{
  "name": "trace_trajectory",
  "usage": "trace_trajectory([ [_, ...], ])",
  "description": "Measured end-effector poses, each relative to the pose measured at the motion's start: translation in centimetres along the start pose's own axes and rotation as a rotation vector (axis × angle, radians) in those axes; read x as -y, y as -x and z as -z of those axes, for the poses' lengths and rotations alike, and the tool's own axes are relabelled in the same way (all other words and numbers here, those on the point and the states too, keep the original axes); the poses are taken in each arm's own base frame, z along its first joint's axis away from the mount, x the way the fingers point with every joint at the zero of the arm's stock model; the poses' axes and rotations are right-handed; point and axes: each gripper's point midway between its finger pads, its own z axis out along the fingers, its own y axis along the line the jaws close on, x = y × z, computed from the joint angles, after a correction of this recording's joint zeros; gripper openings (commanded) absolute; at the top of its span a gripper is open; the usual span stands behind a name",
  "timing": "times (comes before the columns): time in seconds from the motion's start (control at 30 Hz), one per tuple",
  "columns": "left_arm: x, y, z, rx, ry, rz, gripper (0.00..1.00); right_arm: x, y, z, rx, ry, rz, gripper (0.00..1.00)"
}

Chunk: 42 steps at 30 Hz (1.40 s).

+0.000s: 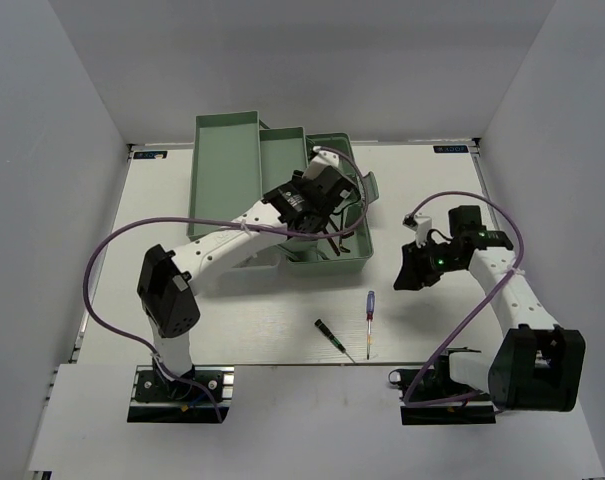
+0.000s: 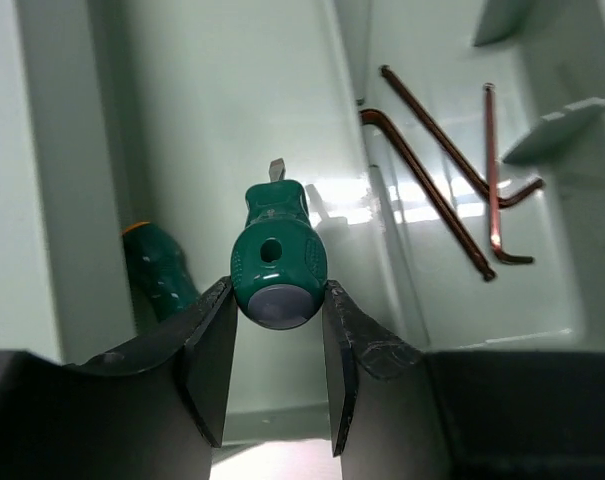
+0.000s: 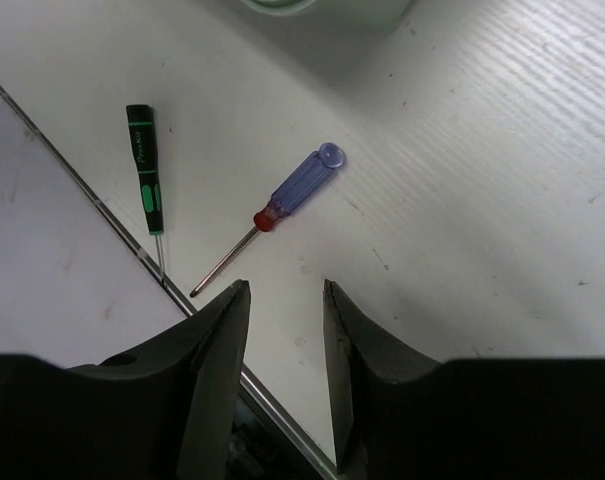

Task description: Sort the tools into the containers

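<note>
Left wrist view: the left hand (image 2: 279, 295) presses both sides of the stubby screwdriver (image 2: 277, 260), holding it inside the toolbox (image 1: 227, 170). Three hex keys (image 2: 432, 190) lie in the box to its right. The right hand (image 3: 287, 300) hangs parted and empty above the surface (image 3: 482, 200), near the purple screwdriver (image 3: 297, 185) and the dark green screwdriver (image 3: 145, 170).

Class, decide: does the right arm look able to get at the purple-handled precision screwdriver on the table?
Probably yes: the right gripper hangs open near the purple-handled screwdriver, nothing covers it; the dark green-handled screwdriver lies apart.
</note>
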Motion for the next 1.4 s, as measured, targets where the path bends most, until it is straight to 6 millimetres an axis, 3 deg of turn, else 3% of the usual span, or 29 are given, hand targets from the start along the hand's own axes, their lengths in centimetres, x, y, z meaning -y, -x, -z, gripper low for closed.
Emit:
trace_trajectory([
  [0.17,-1.4,0.1,-0.6,-0.022,0.022,0.033,0.53,-0.6,-0.9,-0.9,-0.067,0.025,-0.006,0.50],
  [0.33,-1.5,0.1,-0.6,-0.034,0.012,0.044,0.69,-0.8,-1.6,-1.7,-0.121,0.015,-0.020,0.55],
  [0.57,-1.3,3.1,1.2,0.016,-0.035,0.095,0.71,-1.3,-1.8,-3.1,-0.162,-0.010,-0.040,0.55],
  [0.73,-0.5,3.2,3.8,0.029,-0.161,0.109,0.61,-1.9,-3.7,-4.9,-0.215,-0.043,-0.080,0.55],
  [0.97,-3.5,-1.9,12.1,0.044,-0.409,0.147,0.64,-2.0,-5.5,-6.8,-0.250,-0.124,-0.128,0.57],
  [1.03,-4.3,-3.2,13.6,0.047,-0.449,0.177,0.66,-2.0,-5.7,-7.3,-0.251,-0.149,-0.136,0.57],
  [1.2,-4.4,-5.9,14.7,-0.009,-0.482,0.201,0.69,-1.6,-5.3,-8.9,-0.232,-0.215,-0.163,0.57],
  [1.4,-0.6,-8.9,14.0,-0.123,-0.494,0.125,0.70,-0.3,-4.0,-10.3,-0.168,-0.318,-0.183,0.45],
])
